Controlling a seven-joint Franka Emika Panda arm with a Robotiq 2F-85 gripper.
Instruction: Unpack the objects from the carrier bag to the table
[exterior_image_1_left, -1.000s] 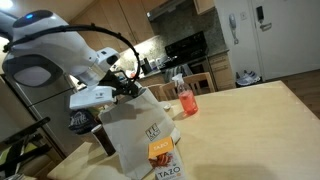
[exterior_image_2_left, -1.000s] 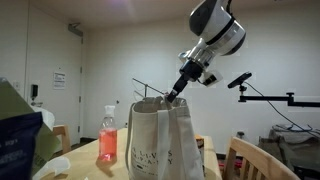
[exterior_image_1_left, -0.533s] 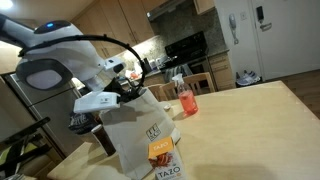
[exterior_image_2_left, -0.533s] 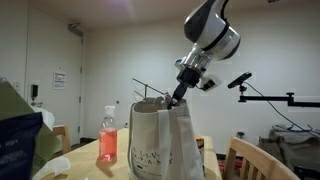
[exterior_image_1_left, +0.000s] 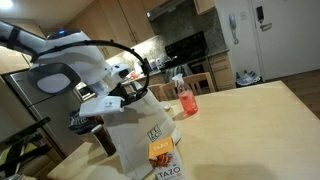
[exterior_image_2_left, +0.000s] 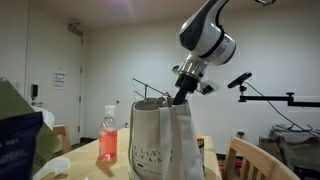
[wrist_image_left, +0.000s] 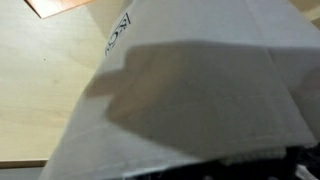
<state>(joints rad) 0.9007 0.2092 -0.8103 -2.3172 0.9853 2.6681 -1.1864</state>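
Note:
The carrier bag (exterior_image_1_left: 138, 132) (exterior_image_2_left: 160, 145) stands upright on the table (exterior_image_1_left: 250, 130), whitish with dark print. My gripper (exterior_image_1_left: 128, 93) (exterior_image_2_left: 178, 98) reaches down at the bag's top rim; its fingertips are hidden by the bag, and it looks open with nothing seen in it. In the wrist view the bag's pale side (wrist_image_left: 210, 90) fills most of the picture, with no jaws in sight. A small Tazo box (exterior_image_1_left: 166, 173) with an orange top stands in front of the bag. A blue-and-white package (exterior_image_2_left: 20, 140) with something green (exterior_image_2_left: 10, 100) above it sits close to the camera.
A red-pink bottle (exterior_image_1_left: 185, 99) (exterior_image_2_left: 108, 135) stands on the table behind the bag. A dark mug (exterior_image_1_left: 102, 136) sits beside the bag. A camera arm (exterior_image_2_left: 270, 97) and a chair back (exterior_image_2_left: 250, 160) stand off the table. Bare tabletop (wrist_image_left: 50, 90) stretches beyond the bag.
The arm has come straight down at the bag, and the wrist has tilted. The gripper is now lower at the bag's rim. The bag and groceries have not moved.

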